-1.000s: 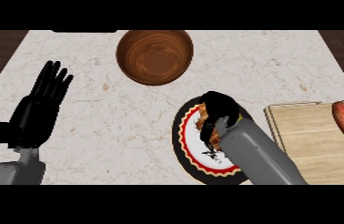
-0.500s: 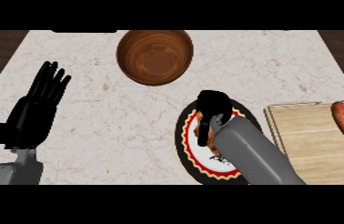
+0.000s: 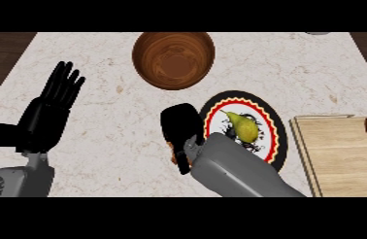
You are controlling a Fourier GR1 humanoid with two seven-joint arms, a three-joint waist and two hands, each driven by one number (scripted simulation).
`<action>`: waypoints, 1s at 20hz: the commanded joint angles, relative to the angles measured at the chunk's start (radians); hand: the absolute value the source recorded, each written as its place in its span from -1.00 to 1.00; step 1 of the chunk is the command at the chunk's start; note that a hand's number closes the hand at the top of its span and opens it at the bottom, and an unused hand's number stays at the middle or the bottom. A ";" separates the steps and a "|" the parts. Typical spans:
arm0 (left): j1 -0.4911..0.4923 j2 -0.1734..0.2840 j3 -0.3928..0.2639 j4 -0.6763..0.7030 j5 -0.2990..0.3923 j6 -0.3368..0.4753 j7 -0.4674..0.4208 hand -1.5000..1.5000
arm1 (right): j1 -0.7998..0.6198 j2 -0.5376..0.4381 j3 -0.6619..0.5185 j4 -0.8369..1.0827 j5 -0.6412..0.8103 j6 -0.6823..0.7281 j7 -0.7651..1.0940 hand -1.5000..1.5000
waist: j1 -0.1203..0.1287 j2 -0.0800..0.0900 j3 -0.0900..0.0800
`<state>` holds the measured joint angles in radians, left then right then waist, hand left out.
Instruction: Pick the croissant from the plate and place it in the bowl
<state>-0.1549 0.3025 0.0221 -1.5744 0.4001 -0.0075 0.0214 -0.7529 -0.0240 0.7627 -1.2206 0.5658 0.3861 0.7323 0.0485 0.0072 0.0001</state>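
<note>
My right hand hangs over the counter just left of the patterned plate, its fingers curled. Slivers of an orange-brown croissant peek out at the hand's left edge; the rest is hidden under the hand. The wooden bowl stands at the far middle of the counter, above and slightly left of this hand, with nothing in it. A yellow-green pear-like fruit lies on the plate. At the left edge my left hand rests open, fingers up.
A light wooden cutting board lies at the right edge, next to the plate. The marble counter's far edge runs just behind the bowl.
My right hand has moved left off the plate, taking the croissant with it and uncovering the fruit there. The left hand has stayed put.
</note>
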 commanded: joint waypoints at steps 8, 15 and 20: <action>0.025 -0.006 0.027 0.009 -0.005 0.002 -0.005 0.00 | -0.282 0.024 0.090 -0.098 -0.062 -0.249 0.138 1.00 | -0.020 -0.010 -0.001; 0.028 -0.035 0.005 0.019 -0.046 0.018 -0.024 0.00 | -0.390 0.019 -0.014 -0.146 0.071 -0.240 0.307 1.00 | -0.048 -0.011 0.000; 0.027 -0.038 0.024 0.016 -0.033 0.004 -0.029 0.00 | -0.449 -0.029 -0.156 -0.078 0.104 -0.239 0.245 1.00 | -0.046 -0.006 -0.001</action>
<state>-0.1277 0.2903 0.0553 -1.5829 0.3862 -0.0082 0.0205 -1.1714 -0.0163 0.7012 -1.3338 0.6388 0.1540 0.9910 0.0093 -0.0031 -0.0004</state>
